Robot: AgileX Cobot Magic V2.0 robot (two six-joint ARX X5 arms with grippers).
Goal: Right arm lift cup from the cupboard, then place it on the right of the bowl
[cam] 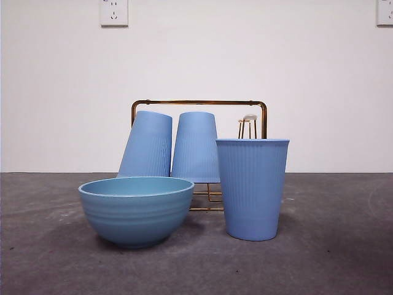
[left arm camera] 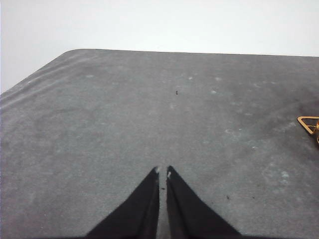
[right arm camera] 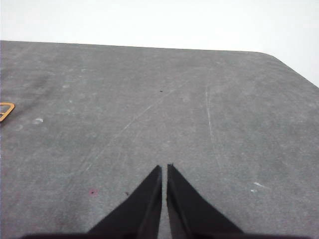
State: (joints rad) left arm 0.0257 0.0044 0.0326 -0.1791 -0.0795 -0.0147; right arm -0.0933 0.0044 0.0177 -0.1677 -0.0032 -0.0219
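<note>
A blue cup (cam: 252,187) stands upright on the worktop (cam: 344,246), just right of the bowl (cam: 136,210). Two more cups (cam: 147,145) sit upside down on the gold cupboard (cam: 199,103) behind. The left tool (left arm camera: 162,172) and right tool (right arm camera: 164,168) are both pressed together, holding nothing.

Three cups (cam: 252,187), one bowl (cam: 136,210), one cupboard (cam: 199,102), two wall sockets (cam: 113,12).

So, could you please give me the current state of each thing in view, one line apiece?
Standing cup: upright, mouth up, on the table right of the bowl.
Left rack cup: upside down, tilted, on the rack.
Middle rack cup: upside down, on the rack.
Rack: upright, behind the bowl.
Bowl: upright, nothing seen in it.
Left pincer: shut, holding nothing, above bare table.
Right pincer: shut, holding nothing, above bare table.
</note>
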